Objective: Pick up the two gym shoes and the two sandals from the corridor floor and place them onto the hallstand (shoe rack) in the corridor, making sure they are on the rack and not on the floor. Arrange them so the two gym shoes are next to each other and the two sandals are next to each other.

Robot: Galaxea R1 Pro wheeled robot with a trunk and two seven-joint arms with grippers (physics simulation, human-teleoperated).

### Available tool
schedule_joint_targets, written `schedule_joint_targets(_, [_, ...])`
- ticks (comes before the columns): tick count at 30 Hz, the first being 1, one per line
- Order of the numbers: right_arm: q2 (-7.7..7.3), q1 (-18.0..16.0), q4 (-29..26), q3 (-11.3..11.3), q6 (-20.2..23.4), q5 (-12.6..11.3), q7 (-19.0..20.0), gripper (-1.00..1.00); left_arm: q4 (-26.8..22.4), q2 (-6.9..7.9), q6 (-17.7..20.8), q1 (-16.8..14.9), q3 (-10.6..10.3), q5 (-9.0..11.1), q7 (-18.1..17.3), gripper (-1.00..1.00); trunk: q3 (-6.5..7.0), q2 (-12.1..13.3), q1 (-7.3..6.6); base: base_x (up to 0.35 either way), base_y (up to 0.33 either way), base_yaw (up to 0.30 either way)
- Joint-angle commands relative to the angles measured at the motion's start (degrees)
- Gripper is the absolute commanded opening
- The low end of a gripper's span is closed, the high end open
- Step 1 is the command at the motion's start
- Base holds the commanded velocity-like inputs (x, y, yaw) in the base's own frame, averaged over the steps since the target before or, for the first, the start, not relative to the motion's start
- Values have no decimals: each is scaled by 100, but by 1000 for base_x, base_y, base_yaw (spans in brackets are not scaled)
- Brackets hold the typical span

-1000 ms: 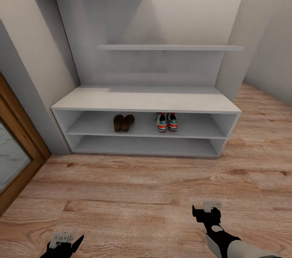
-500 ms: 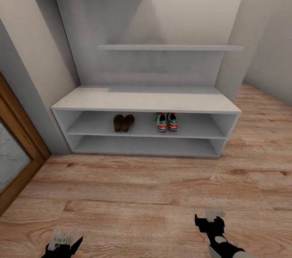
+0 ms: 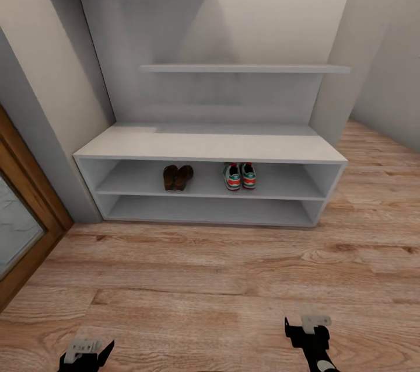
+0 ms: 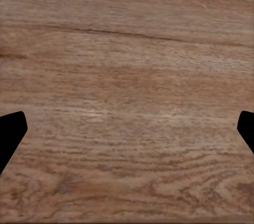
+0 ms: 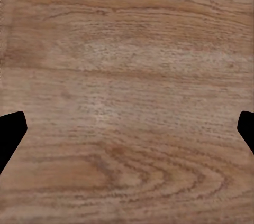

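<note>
Wood-plank corridor floor (image 3: 210, 278) in front of the hallstand (image 3: 210, 150) carries no footwear now. Both pairs sit on the hallstand's upper open shelf, under the bench top: the two sandals (image 3: 178, 177) side by side left of centre, the two gym shoes (image 3: 239, 176) side by side just right of them, a small gap between the pairs.

Change over the last second: you have drawn both arms back from the hallstand. In the head view the right gripper (image 3: 309, 331) has slid lower and further from the rack, and the left gripper (image 3: 86, 351) has sunk toward the frame edge. The hallstand and the shoes have not shifted, so the camera stayed put.

Claw state: both wrist views look straight down at bare planks, with the finger tips at opposite edges of each picture. The left gripper (image 4: 127, 134) and the right gripper (image 5: 127, 134) are spread wide and carry nothing.

Judgement: placement and pairing look satisfied; your retreat reads as a stow, and nothing seems left to lift.
</note>
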Motion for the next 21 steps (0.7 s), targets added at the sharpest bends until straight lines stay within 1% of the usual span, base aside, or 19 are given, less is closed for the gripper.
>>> schedule_joint_targets(1, [0, 11, 3, 51, -49, -46, -13, 100, 15, -3, -27, 0, 49, -33, -34, 100, -5, -2, -1, 0, 0, 0])
schedule_joint_targets(7, [-2, 69, 3, 51, -188, -42, -13, 100, 45, -6, -57, 20, 54, -29, -24, 100, -5, -2, -1, 0, 0, 0])
schedule_joint_targets(21, [-2, 190, 3, 51, -248, -48, -13, 100, 55, -7, -67, 29, 56, -33, -21, 100, -5, -2, -1, 0, 0, 0])
